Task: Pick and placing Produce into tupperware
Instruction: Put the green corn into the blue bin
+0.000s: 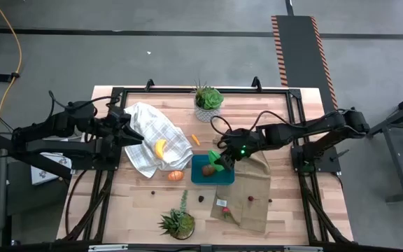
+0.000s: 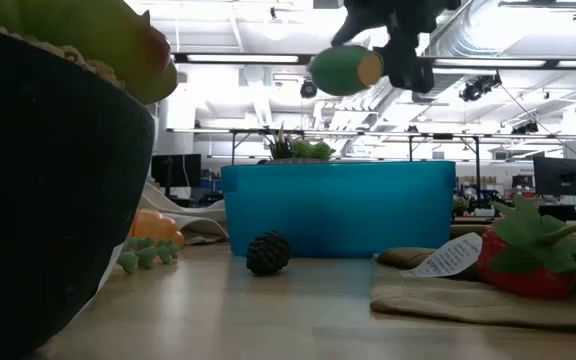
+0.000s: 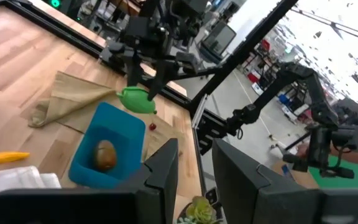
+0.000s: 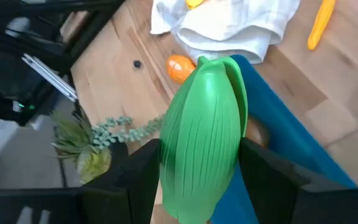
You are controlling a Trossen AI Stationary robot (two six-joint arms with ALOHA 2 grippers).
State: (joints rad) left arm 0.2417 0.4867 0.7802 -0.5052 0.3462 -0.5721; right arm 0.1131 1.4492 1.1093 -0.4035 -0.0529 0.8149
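My right gripper hangs over the teal-blue tupperware, shut on the bright green piece. The green piece also shows in the low view, well above the tupperware's wall. A brown round piece lies inside the tupperware. The yellow banana rests on a white checked cloth. One orange piece lies on the wood left of the tupperware and a slim one beyond it. My left gripper waits open at the white cloth's left edge, touching nothing. My right gripper pinches the bright green piece across its width, one dark finger on each long side near the lower end. The fingers point down and toward the table's left. The piece is lifted clear, its length running along the fingers over the tupperware.
A tan cloth lies right of and below the tupperware, with a toy strawberry on it. A dark berry sits on the wood in front of the tupperware. Spiky potted plants stand at the far and near edges.
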